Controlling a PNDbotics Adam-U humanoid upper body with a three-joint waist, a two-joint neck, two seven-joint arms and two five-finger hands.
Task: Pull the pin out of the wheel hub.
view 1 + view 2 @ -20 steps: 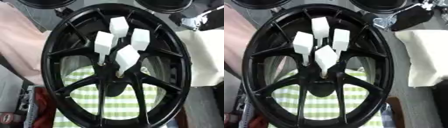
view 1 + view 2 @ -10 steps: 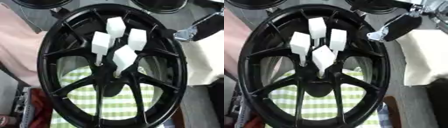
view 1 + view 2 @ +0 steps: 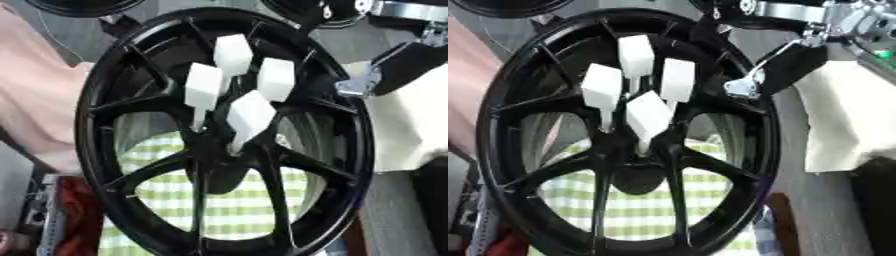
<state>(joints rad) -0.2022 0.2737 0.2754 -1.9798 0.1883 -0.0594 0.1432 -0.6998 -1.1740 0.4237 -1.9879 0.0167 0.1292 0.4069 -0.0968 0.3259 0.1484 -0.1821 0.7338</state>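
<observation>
Four white pins stand in the middle of the black wheel hub (image 3: 623, 145), each a blocky white head on a thin stem that runs down into the hub's centre. The top pin (image 3: 636, 56) is farthest up the view, the right pin (image 3: 677, 80) just beside it, the left pin (image 3: 602, 93) on the other side, and the front pin (image 3: 649, 115) lowest and tilted. Their long axes run from the heads down toward the centre, so a pull would go up and away from the hub along the stem.

The right hand (image 3: 785, 67) comes in from the upper right and hangs over the wheel's right rim, apart from every pin. The pins lie to its left and a little below, and the right pin is the nearest. Whether its fingers are apart or together I cannot tell; it holds nothing that I can see. The left hand is not in view, so the right arm is plainly the closer one.

Through the spokes shows a green-and-white checked cloth (image 3: 649, 212). A cream cloth (image 3: 846, 110) lies to the right of the wheel.
</observation>
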